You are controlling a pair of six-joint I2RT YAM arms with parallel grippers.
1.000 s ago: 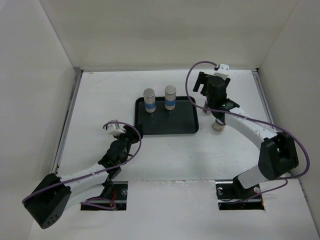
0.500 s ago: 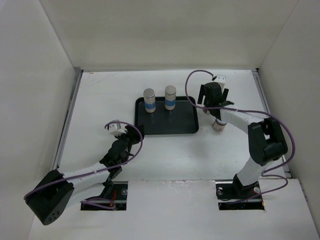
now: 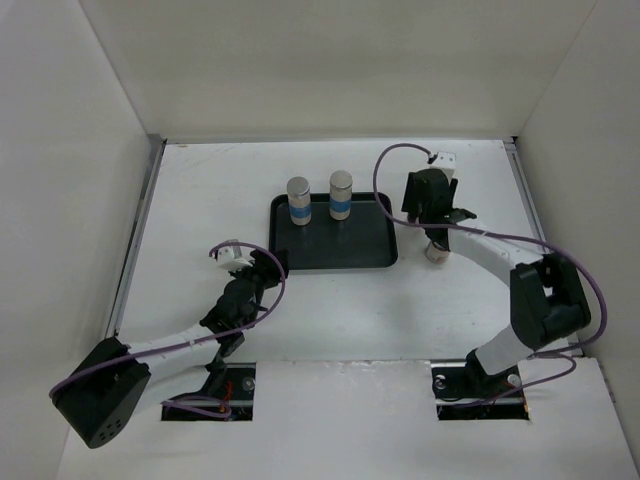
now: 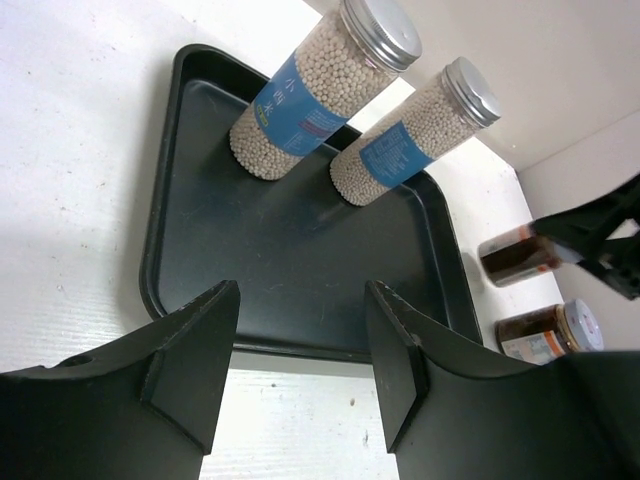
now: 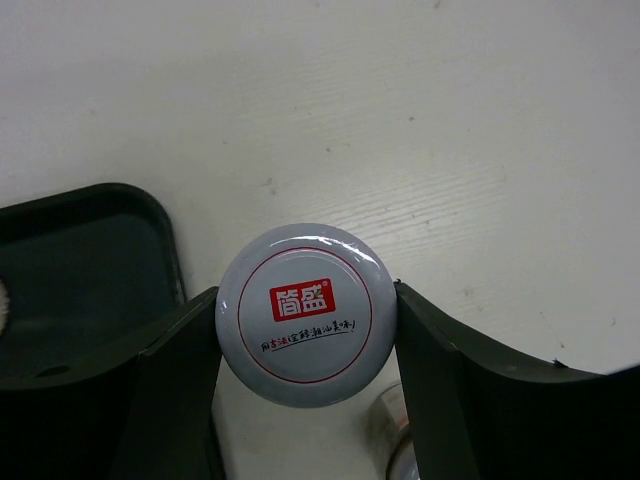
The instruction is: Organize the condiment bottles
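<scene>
Two tall pale condiment bottles (image 3: 298, 200) (image 3: 341, 195) with blue bands and grey caps stand at the back of the black tray (image 3: 335, 250). In the left wrist view the same two bottles (image 4: 320, 85) (image 4: 415, 135) stand upright on the tray. My right gripper (image 5: 303, 300) is shut on a short dark jar's pale lid (image 5: 308, 313), just right of the tray, with a finger pressed against each side. A second dark jar (image 3: 437, 252) stands close beside it. My left gripper (image 4: 300, 370) is open with nothing in it, at the tray's near left corner.
White walls enclose the table on the left, back and right. The tray's rim (image 5: 165, 235) lies just left of the held jar. Purple cables loop off both arms. The second jar (image 5: 395, 430) sits right under my right fingers.
My right gripper has come down over the dark jar and closed on its lid. The left gripper's jaws have widened slightly; the left arm has hardly moved.
</scene>
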